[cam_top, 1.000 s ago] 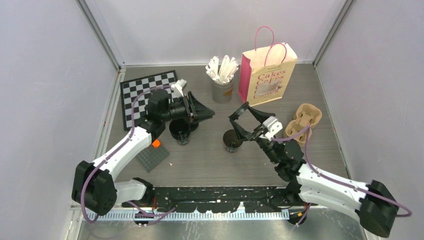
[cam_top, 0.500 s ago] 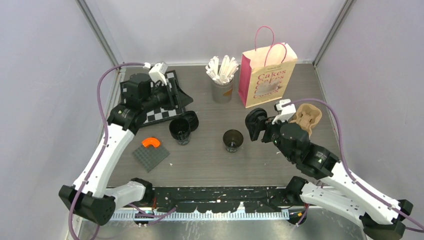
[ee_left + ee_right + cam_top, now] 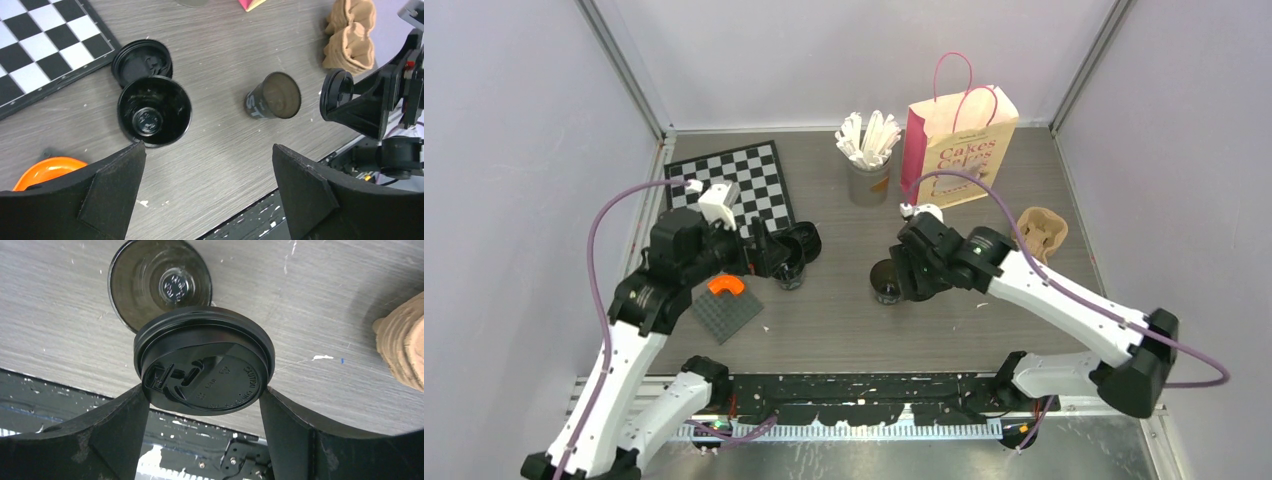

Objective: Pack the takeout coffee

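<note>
Nothing is packed yet. The right hand (image 3: 204, 390) pinches a lid (image 3: 202, 360) above the open cup (image 3: 150, 290); the left hand (image 3: 207, 150), spread, hangs over the second cup (image 3: 155, 117), its loose lid (image 3: 141, 59) alongside. Capping and bagging remain.

Grey wood-grain table (image 3: 844, 320) — pale lilac walls (image 3: 524, 150) enclosing it.

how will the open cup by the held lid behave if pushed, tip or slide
The cup looks empty, bare bottom showing, so likely light: a side nudge may slide or tip it. It stands free on the table, nothing bracing it. Pressing the lid on off-centre could topple it.
</note>
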`<control>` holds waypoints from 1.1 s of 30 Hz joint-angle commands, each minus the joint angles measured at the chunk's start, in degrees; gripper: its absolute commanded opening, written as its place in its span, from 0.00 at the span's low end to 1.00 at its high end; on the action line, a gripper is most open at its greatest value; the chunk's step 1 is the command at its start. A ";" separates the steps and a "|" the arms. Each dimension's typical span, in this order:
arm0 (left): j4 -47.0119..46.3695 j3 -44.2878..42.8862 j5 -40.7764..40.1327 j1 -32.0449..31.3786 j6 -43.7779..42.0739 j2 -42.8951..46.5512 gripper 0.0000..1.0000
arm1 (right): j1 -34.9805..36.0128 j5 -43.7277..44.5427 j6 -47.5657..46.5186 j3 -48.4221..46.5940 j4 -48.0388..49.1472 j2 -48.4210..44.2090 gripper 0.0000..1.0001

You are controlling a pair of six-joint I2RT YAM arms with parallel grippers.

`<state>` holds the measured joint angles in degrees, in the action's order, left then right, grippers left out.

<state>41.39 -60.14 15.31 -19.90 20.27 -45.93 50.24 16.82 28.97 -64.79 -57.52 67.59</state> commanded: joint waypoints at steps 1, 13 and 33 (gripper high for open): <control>-1.57 4.88 -6.11 -0.07 -2.21 6.97 1.00 | -0.03 -5.33 -1.72 -7.78 -5.84 6.40 0.80; -1.11 7.78 -14.79 -0.05 -3.83 16.57 1.00 | -0.06 -9.01 -6.80 -16.58 -9.26 20.60 0.81; -1.71 8.72 -16.85 -0.05 -4.08 18.74 1.00 | -5.26 -14.32 -12.95 -24.20 -12.62 29.08 0.81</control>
<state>41.82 -51.57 -0.69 -19.90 17.30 -27.38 46.15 5.65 18.50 -86.35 -68.69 95.55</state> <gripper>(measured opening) 0.996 0.807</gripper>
